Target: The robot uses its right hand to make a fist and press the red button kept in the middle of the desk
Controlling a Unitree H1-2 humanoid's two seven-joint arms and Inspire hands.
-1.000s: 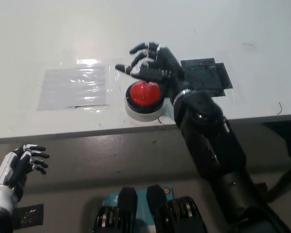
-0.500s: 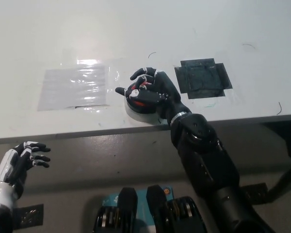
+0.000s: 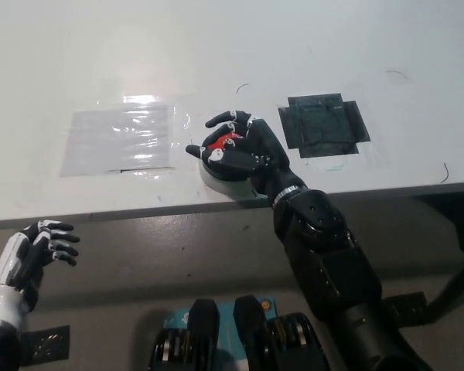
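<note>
Black right hand (image 3: 243, 151) draped over the red button (image 3: 226, 144) near the front edge of the white desk (image 3: 294, 46), roughly mid-width. Fingers (image 3: 220, 121) curled down around the button's dome, closed over it rather than balled into a tight fist; only slivers of glossy red visible between them. Round button seated in a pale, low circular base (image 3: 216, 178), partly hidden under the palm. Hand and forearm hard, matte black and segmented, with small white marks on the finger links. Desk top smooth, white, lightly scuffed, with a few thin dark marks. Left of the button, a rectangular patch of clear tape or plastic film (image 3: 120, 139), wrinkled and shiny, catching a bright glare. Right of the button, a dark square patch of tape (image 3: 325, 124), dull, with overlapping strips at its edges, flat on the surface. No readable writing or labels anywhere. White left hand (image 3: 31, 251) at rest low at the left, below the desk edge and well apart from the button, fingers loosely bent and spread, holding nothing. Grey floor (image 3: 155, 255) beneath the desk edge.
</note>
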